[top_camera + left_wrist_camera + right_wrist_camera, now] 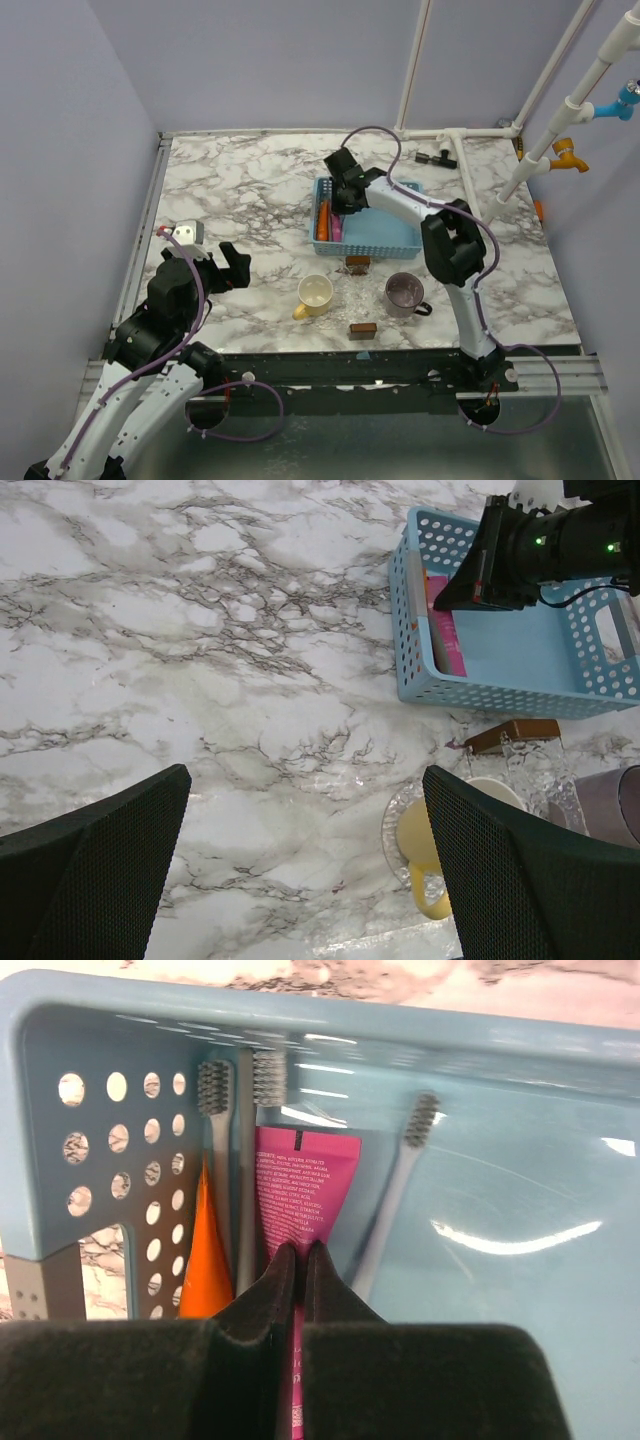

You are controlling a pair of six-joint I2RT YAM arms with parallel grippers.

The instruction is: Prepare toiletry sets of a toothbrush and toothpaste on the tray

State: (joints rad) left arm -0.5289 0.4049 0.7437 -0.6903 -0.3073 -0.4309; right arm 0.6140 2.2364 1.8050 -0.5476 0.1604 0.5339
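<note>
Right tool (298, 1260) pressed together, low over pink toothpaste tube (300, 1175) inside blue basket (520, 1050); grey toothbrushes (388, 1210) lay alongside. Left tool (305, 780) spread wide above marble surface (200, 630).

My left arm (165, 300) sits folded close to its base, and my left gripper (236, 262) points forward and down, its fingers (90, 870) spread wide with nothing between them. My right arm (455, 250) stretches forward, elbow bent leftward, and my right gripper (298, 1258) tips downward, its fingertips pressed together.
</note>
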